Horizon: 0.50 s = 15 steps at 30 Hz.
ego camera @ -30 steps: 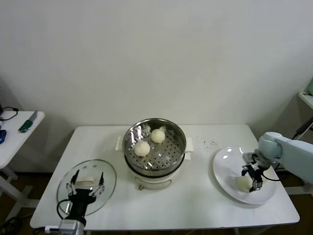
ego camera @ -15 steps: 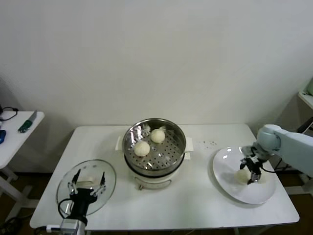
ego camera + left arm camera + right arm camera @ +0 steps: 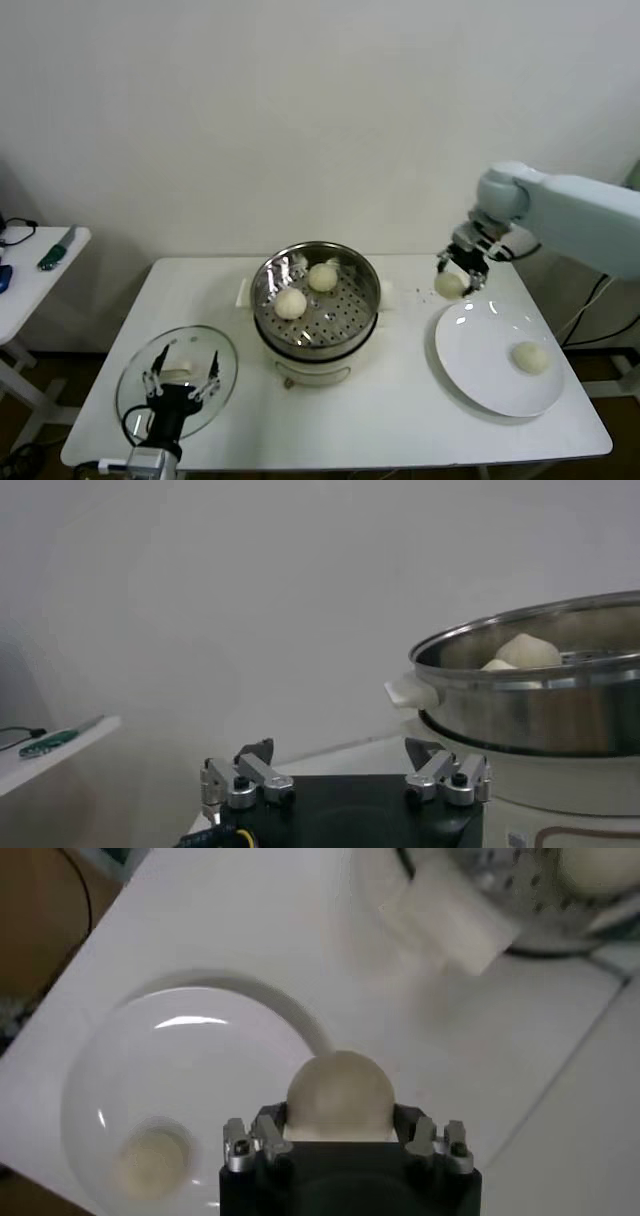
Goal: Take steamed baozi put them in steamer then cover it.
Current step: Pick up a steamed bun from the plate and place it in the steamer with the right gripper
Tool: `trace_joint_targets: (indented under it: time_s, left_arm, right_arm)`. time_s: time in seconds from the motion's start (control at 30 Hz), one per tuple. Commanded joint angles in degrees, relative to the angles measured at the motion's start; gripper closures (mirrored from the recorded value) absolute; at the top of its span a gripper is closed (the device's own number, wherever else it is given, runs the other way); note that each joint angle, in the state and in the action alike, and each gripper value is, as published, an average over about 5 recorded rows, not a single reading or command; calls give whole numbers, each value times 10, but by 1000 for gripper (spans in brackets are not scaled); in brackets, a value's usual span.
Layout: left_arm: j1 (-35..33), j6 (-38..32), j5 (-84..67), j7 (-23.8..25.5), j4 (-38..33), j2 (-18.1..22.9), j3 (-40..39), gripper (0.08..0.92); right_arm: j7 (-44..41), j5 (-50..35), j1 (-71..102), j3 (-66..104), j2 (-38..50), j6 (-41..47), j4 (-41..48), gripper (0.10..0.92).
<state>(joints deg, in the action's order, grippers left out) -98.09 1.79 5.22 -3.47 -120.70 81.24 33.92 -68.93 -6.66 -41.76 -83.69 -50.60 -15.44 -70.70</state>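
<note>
A steamed baozi (image 3: pixel 450 284) is up in the air, clamped between the fingers of the right gripper (image 3: pixel 458 271), hanging over the table just off the far-left rim of the white plate (image 3: pixel 470 375). From the right wrist view the bun (image 3: pixel 340 1095) bulges out well past the fingertips, so the grip looks shallow to me. That's the first worry: a soft, smooth dome held near its edge could squirt free mid-carry and land on the table short of the pot.

Two buns sit in the steamer (image 3: pixel 316 345) on the perforated tray, one front-left (image 3: pixel 290 302), one toward the back (image 3: pixel 322 277). One more bun (image 3: pixel 530 357) waits on the plate, right side.

Second worry: the steel rim stands high, and a low approach could clip the bun or the fingers on it. Third: a release over the two resting buns would stack rather than seat, and that could hinder the cover later. The open tray area at the right and front looks the safer target.

Down at the near-left corner, the left gripper (image 3: pixel 181 378) hovers over the glass lid (image 3: pixel 130 385), fingers spread wide, holding nothing.
</note>
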Motion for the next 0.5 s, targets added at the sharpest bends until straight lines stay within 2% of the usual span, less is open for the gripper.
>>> trace_joint_targets:
  time_s: [0.03, 0.3, 0.5]
  left_arm:
    - [-1, 0, 1, 0, 1, 0, 0, 177]
    - [4, 2, 1, 1, 1, 6, -5, 177]
    - [16, 9, 4, 0, -4, 3, -5, 177]
  right_arm:
    - [-16, -2, -109, -17, -122, -113, -12, 338]
    - [-15, 48, -36, 44, -231, -131, -17, 337]
    - [-17, 91, 28, 55, -278, -147, -9, 332]
